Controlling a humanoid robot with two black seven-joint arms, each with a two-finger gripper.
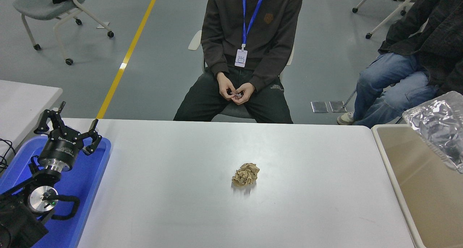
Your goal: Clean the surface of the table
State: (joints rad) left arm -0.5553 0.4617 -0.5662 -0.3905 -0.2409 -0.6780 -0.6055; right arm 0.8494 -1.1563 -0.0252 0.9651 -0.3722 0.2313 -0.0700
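Left gripper (68, 127) sitting parked over the blue tray (92, 175) at the table surface's (173, 204) left edge, fingers spread wide, holding nothing. Crumpled brown paper ball (246, 174) lying mid-table, bare surface surrounding it. Right gripper out of view.

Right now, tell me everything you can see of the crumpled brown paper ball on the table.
The crumpled brown paper ball is tan kraft-looking paper, wadded into a rough, creased lump. It rests alone on the white table surface, a little right of the middle, casting a faint smeared reflection toward the near side. Nothing else touches it; no gripper is near.
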